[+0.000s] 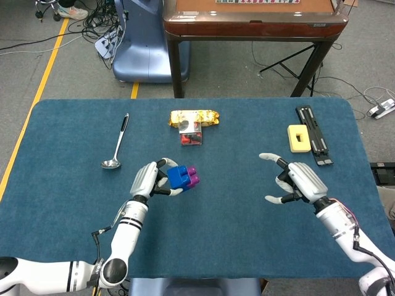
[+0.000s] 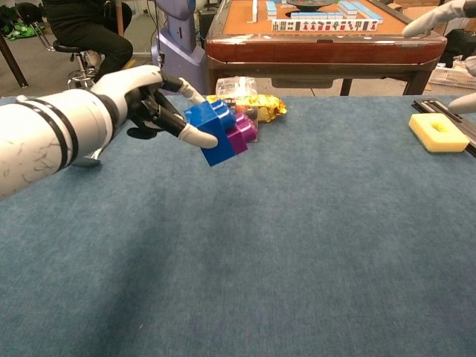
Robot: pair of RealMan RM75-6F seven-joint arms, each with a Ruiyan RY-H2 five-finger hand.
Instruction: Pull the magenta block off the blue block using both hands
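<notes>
No legible text; snack wrapper (image 1: 194,116) print perhaps too blurred.

Head view: looks steeply down from high above the near edge onto the whole table (image 1: 74,142), floor and a wooden table (image 1: 253,24) toward twelve o'clock; chest view: sits low and close, facing twelve o'clock across the cloth. Shared by both: left hand (image 1: 148,180) (image 2: 145,100) with blue block (image 1: 179,176) (image 2: 212,132), snack packet (image 1: 195,116) (image 2: 256,109), yellow sponge (image 1: 299,137) (image 2: 439,132).
</notes>
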